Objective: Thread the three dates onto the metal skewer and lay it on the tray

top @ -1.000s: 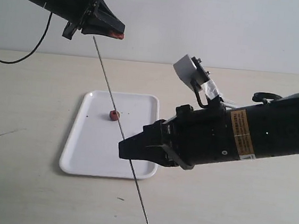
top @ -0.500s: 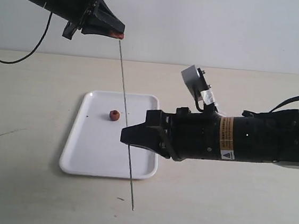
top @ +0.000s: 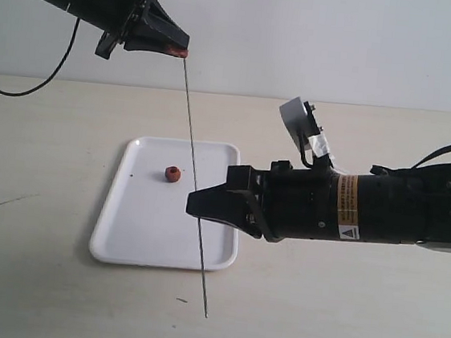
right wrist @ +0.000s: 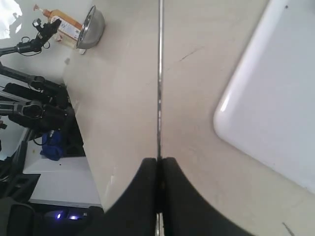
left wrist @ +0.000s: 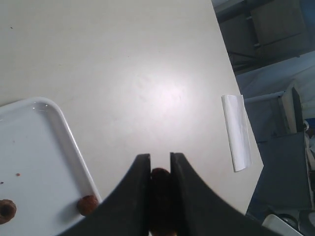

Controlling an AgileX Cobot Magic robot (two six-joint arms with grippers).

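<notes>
My left gripper (top: 174,47) is up high above the bench's (top: 354,328) far-left area, clenched on the held date (left wrist: 160,196), which sits squeezed between the two black fingers (left wrist: 133,196) with its reddish-brown end poking out at the tips.

My right gripper (top: 192,205) reaches in from the right over the tray's (top: 134,232) near-right corner and is pinched tight on the metal skewer (top: 190,137); from the right wrist the fingers meet on the rod with no gap showing. The skewer slants strongly, running down towards the near side. Its upper tip comes right up to the held date, though I cannot tell whether it has gone in. Its lower end hangs past the tray's near edge, above the bench, and I cannot tell whether it touches.

The white tray lies flat on the bench, left of centre. On it, the holed date (top: 173,173) rests near the middle, towards the far edge, apart from the skewer. The rim date (left wrist: 87,204) lies against the tray's raised rim along one side; I see that one from the left wrist only.
</notes>
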